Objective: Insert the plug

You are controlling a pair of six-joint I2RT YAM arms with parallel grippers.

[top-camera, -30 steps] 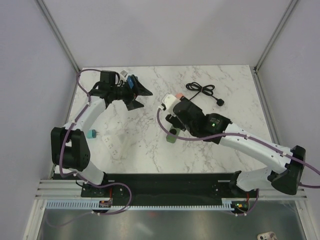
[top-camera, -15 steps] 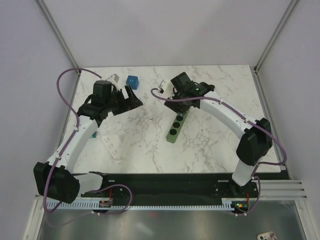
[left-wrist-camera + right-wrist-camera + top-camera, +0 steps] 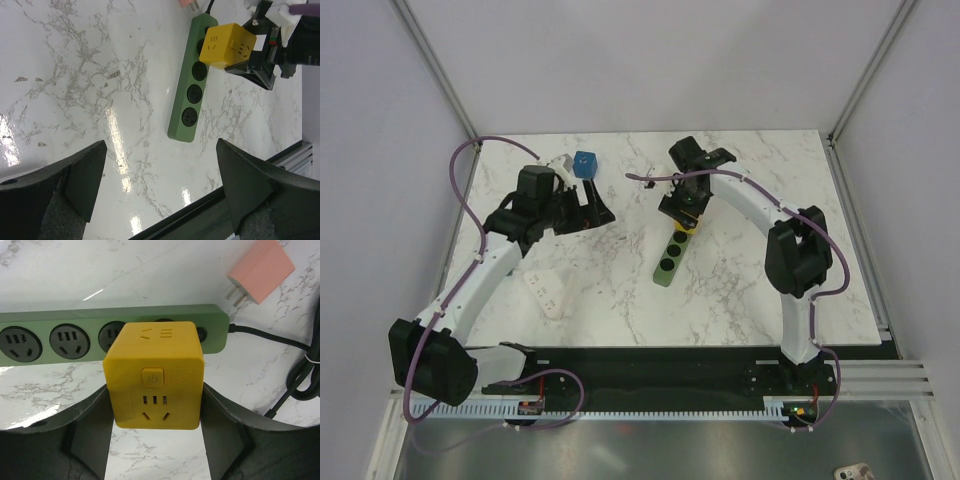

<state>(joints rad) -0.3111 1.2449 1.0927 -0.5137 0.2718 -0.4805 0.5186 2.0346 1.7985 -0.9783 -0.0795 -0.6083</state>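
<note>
the yellow cube plug (image 3: 155,375) is gripped on two opposite sides by the right fingers (image 3: 222,430) and is held over the cord end of the green power strip (image 3: 40,320). the socket nearest the cord is largely hidden under it. whether the prongs are already in contact cannot be told. the strip's long axis is laid crosswise to the right fingers, with three sockets left free toward its other end. the coming move is judged to be a straight push down, square to the strip's face, with the prongs lined up first.

the left fingers (image 3: 80,180) are spread wide and empty, well off the strip's side, so the right arm is the nearer one. a pink adapter (image 3: 260,270) is lying on the counter (image 3: 740,290) just beyond the strip's cord end, beside the black cord (image 3: 270,337). neither is placed over the socket.
</note>
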